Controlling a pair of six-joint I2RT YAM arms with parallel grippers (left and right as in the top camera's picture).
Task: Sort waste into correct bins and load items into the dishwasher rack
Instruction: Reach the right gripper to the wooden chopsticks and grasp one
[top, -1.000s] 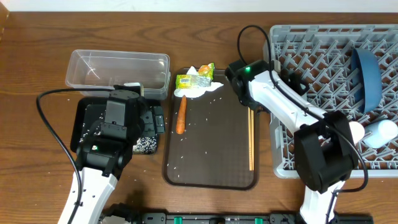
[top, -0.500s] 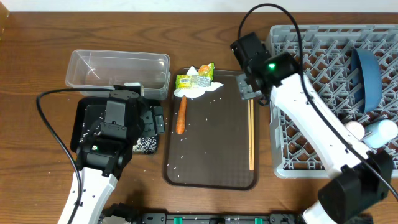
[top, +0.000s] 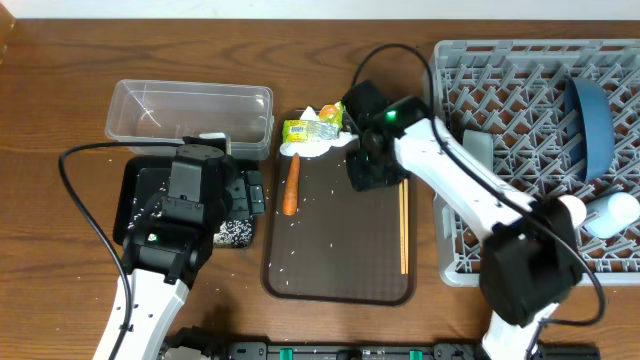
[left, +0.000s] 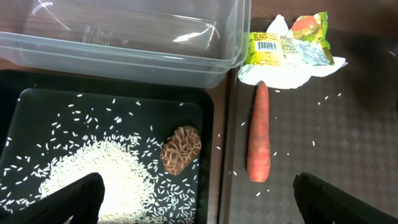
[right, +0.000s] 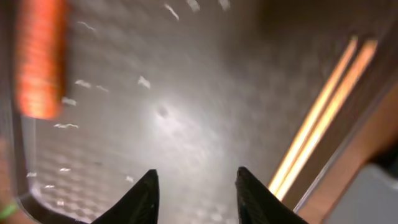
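My right gripper (top: 362, 175) hovers over the upper part of the dark brown serving tray (top: 340, 250), jaws partly apart with nothing between them (right: 196, 177). The orange carrot (top: 292, 185) lies to its left, and the wooden chopsticks (top: 404, 225) to its right. The yellow-green wrapper (top: 313, 128) rests on the white tissue (top: 318, 146) at the tray's top edge. My left gripper (left: 198, 183) stands wide open above the black tray (left: 208, 124), which holds rice (left: 93, 177) and the brown food lump (left: 181, 149).
The clear tub (top: 190, 115) stands behind the black tray. The grey rack (top: 500, 110) at the right holds the dark blue dish (top: 590, 125) and a light blue cup (top: 615, 215). Rice grains dot the serving tray.
The right arm swung from the rack's left edge leftward and now sits over the serving tray near the wrapper. The left arm has not moved.
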